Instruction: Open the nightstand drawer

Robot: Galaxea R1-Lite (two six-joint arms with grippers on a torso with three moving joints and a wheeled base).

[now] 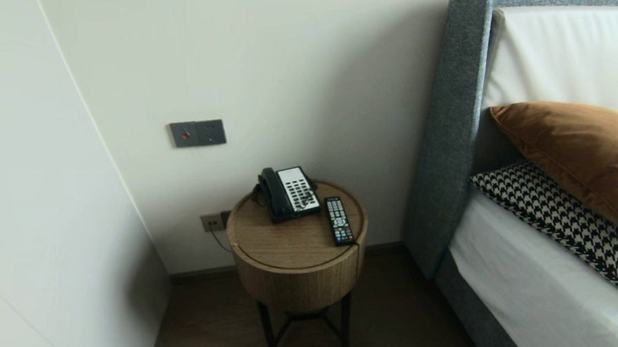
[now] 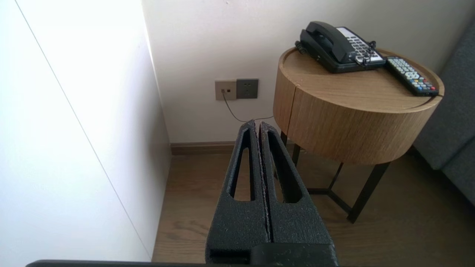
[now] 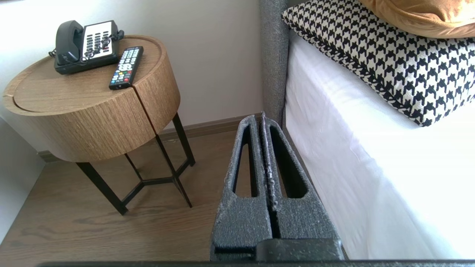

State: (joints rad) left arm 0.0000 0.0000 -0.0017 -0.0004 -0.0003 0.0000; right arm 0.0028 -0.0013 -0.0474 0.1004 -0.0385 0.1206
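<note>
1. Bed [image 1: 544,287], one, white sheet, along the right of the head view. Its grey headboard [image 1: 449,129] stood against the back wall.
2. Pillows, two. A brown one [image 1: 589,162] lay on top of a black-and-white houndstooth one [image 1: 567,225], both at the bed's head end.
3. Side table [image 1: 295,274], one, round, wood, on dark metal legs. It stood near the back wall, between a white wall panel [image 1: 44,244] and the headboard, with a strip of bare wood floor [image 1: 397,310] on either side and in front.
4. Grippers, two, neither seen from the head camera.
   - Left gripper [image 2: 258,124]: fingers pressed together, holding nothing. It hung over the floor in front of the table on the panel side, well apart from the table.
   - Right gripper [image 3: 262,118]: fingers likewise together and empty. It hung over the floor gap between table and bed, near the mattress edge.
5. Telephone [image 1: 288,193], one, black with a white keypad, at the back of the tabletop.
6. Remote control [image 1: 339,220], one, black. It lay just beside the telephone on the bed side, its near end at the table's rim, well apart from both grippers.
7. Wall plates, two: a grey switch plate [image 1: 198,133] above the table and a socket plate [image 1: 213,222] low behind it.
</note>
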